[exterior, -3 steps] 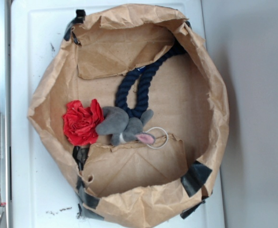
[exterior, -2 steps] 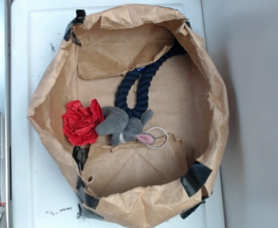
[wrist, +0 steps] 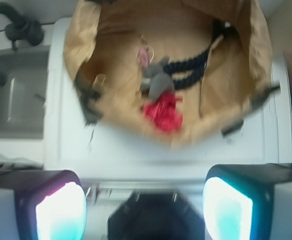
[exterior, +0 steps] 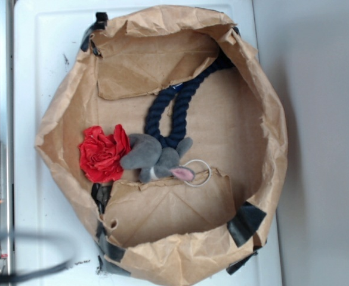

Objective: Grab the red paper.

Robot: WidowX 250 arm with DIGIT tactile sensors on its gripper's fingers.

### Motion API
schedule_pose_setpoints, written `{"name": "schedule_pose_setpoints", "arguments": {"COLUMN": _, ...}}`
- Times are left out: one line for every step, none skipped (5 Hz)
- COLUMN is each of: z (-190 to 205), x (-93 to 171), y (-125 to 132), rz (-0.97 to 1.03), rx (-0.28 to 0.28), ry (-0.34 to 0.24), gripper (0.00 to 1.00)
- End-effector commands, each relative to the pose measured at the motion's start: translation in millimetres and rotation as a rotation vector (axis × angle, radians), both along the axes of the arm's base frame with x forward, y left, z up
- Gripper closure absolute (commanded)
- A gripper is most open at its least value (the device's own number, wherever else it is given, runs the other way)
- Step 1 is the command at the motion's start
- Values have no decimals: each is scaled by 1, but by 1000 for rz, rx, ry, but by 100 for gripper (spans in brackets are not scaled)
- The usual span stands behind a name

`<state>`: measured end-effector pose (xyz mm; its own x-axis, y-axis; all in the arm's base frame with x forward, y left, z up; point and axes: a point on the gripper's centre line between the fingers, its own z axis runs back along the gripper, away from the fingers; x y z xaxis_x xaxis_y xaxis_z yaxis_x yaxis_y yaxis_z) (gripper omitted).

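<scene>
A wide brown paper bag (exterior: 263, 137), its rim rolled down and patched with black tape, lies open on a white surface (exterior: 37, 77) and serves as the landmark here. Inside it, near its left wall in the exterior view, sits the bright red crumpled paper wad (exterior: 102, 153) with rose-like folds, resting on the bag's floor. Touching the red paper on the side toward the bag's middle is a grey plush mouse (exterior: 156, 158) with a pink ear, and a thin pale ring (exterior: 196, 173) lies at the mouse's far end. A dark navy rope loop (exterior: 173, 113) runs from the mouse up toward the bag's upper right rim. A torn flap of the bag folds inward just below the mouse. In the wrist view, which is blurred, the same red paper (wrist: 163, 112) shows at the near edge of the bag's interior with the mouse (wrist: 156, 80) just beyond it. The robot's hand (wrist: 145, 205) is outside the bag, well apart from the red paper, over the metal rail and black base beyond the white surface at the bag's near side; its two fingers (wrist: 61, 210), with pale glowing pads, stand spread wide with nothing between them.
</scene>
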<state>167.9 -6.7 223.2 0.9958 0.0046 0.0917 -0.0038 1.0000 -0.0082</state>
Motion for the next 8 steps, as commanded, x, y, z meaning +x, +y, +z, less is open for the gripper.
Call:
{"name": "schedule_pose_setpoints", "arguments": {"z": 30, "x": 101, "y": 13, "rz": 17, "rx": 25, "ry": -90, "gripper": 0}}
{"name": "schedule_pose_setpoints", "arguments": {"z": 30, "x": 101, "y": 13, "rz": 17, "rx": 25, "ry": -90, "gripper": 0}}
{"name": "schedule_pose_setpoints", "arguments": {"z": 30, "x": 101, "y": 13, "rz": 17, "rx": 25, "ry": -90, "gripper": 0}}
{"name": "schedule_pose_setpoints", "arguments": {"z": -20, "x": 98, "y": 25, "rz": 17, "rx": 26, "ry": -79, "gripper": 0}}
{"name": "schedule_pose_setpoints", "arguments": {"z": -70, "x": 84, "y": 30, "rz": 70, "rx": 2, "ry": -84, "gripper": 0}}
{"name": "schedule_pose_setpoints", "arguments": {"z": -107, "x": 72, "y": 27, "rz": 53, "rx": 25, "ry": -40, "gripper": 0}}
{"name": "schedule_pose_setpoints", "arguments": {"z": -119, "x": 64, "y": 29, "rz": 49, "rx": 21, "ry": 11, "gripper": 0}}
{"name": "schedule_pose_setpoints", "arguments": {"z": -127, "x": 62, "y": 27, "rz": 26, "rx": 27, "ry": 45, "gripper": 0}}
